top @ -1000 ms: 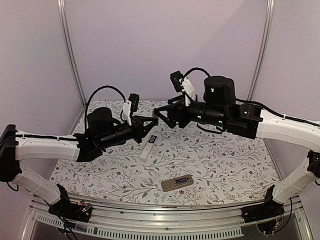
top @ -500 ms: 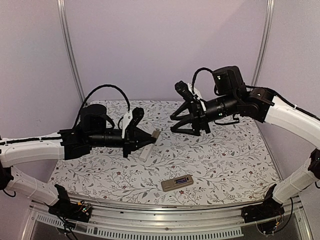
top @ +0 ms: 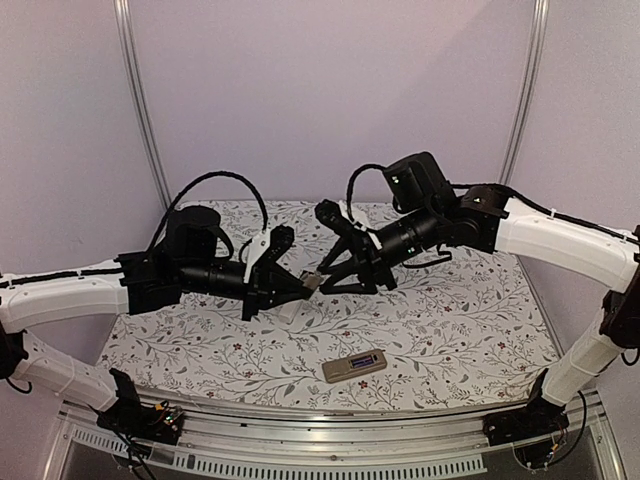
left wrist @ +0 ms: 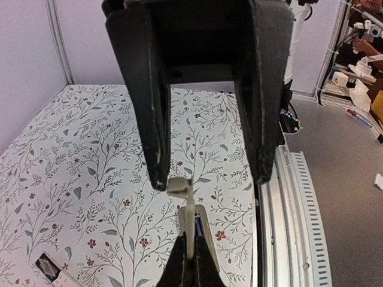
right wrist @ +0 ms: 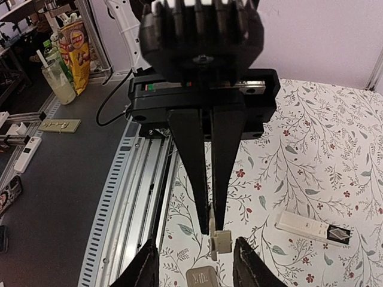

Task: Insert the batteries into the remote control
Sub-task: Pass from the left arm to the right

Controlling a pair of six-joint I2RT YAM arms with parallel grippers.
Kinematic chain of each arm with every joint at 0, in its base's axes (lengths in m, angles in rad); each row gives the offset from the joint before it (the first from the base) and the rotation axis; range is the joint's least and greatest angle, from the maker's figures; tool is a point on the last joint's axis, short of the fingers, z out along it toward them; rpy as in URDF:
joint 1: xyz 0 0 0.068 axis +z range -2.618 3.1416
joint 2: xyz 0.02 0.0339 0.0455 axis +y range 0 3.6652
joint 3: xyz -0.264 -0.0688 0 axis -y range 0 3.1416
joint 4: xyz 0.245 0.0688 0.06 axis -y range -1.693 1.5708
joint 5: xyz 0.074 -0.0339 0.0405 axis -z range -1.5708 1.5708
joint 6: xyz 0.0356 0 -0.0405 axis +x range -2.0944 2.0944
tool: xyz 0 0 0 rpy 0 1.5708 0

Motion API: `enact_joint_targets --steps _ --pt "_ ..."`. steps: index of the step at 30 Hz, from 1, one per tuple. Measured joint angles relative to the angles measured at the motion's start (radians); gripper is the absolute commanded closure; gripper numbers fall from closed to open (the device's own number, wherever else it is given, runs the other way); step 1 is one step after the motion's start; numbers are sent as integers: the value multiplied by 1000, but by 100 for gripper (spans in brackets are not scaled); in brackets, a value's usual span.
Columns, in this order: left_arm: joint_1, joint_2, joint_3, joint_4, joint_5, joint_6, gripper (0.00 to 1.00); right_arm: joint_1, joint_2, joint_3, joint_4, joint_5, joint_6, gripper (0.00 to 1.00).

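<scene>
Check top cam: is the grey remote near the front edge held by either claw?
No, the grey remote lies flat on the flowered cloth, apart from the left claw and right claw, which meet farther back.

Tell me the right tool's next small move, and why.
Probably close the right tool on the free end of the thin beige piece. The left tool, shut, pinches its other end. The right tool's fingers stand apart on either side of it, not yet gripping.

Two grippers: left gripper (right wrist: 212, 226), right gripper (left wrist: 209, 178); two remotes: grey remote (top: 353, 366), white remote (right wrist: 311, 228); one beige strip (right wrist: 219, 241), perhaps a cover.
</scene>
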Motion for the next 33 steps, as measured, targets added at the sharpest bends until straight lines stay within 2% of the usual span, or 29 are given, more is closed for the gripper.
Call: enact_joint_targets --steps 4,11,17,30,31,33 --pt "-2 1 0 1 10 5 100 5 23 0 5 16 7 61" --pt "-3 1 0 1 14 10 100 7 30 2 31 29 30 78" --pt "-4 1 0 1 14 14 100 7 55 8 37 22 35 83" --pt "-4 4 0 -5 13 15 100 13 88 48 -10 13 43 100" --pt "-4 4 0 -6 12 15 99 13 89 49 -11 13 46 100" --pt "-4 4 0 -7 8 15 74 13 91 52 -14 13 53 100"
